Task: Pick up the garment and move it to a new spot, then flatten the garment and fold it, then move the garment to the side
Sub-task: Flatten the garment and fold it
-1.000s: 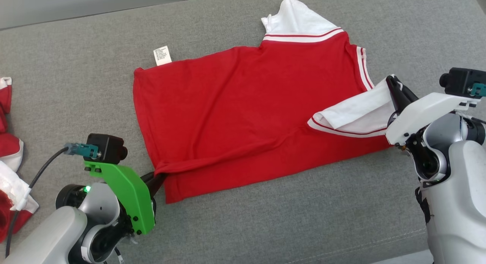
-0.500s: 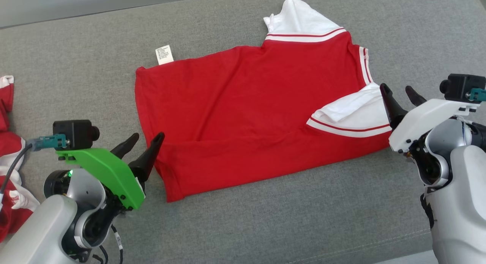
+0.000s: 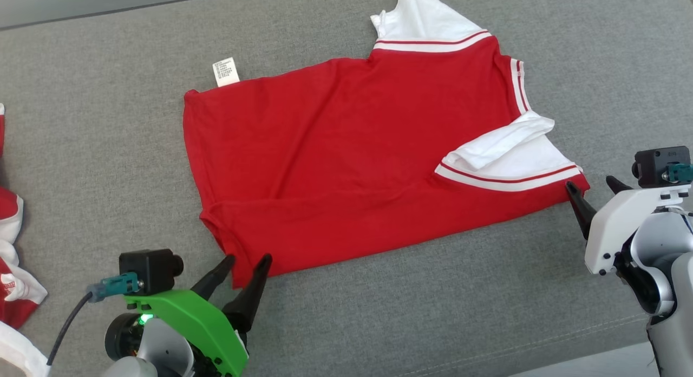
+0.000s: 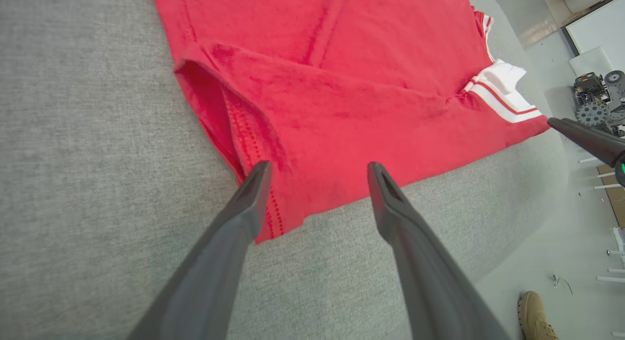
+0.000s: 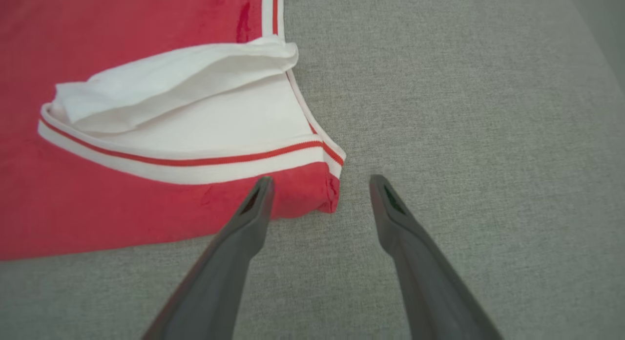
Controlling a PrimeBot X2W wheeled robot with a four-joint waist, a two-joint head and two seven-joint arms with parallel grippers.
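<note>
- The head view's top edge clips the white sleeve tip of the garment.
- I can't read the label; its print is too small.
- The red-and-white cloth runs off the left edge.
- In the left wrist view's lower right, the shoe is cut off.

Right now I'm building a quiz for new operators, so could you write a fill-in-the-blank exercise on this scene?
The garment spread on the grey cushion is mostly ____ in colour.
The jaws of the left gripper and the right gripper are both ____.
The sleeve folded onto the garment near the right gripper is ____ with a red stripe.
Missing words: red; open; white.
</note>
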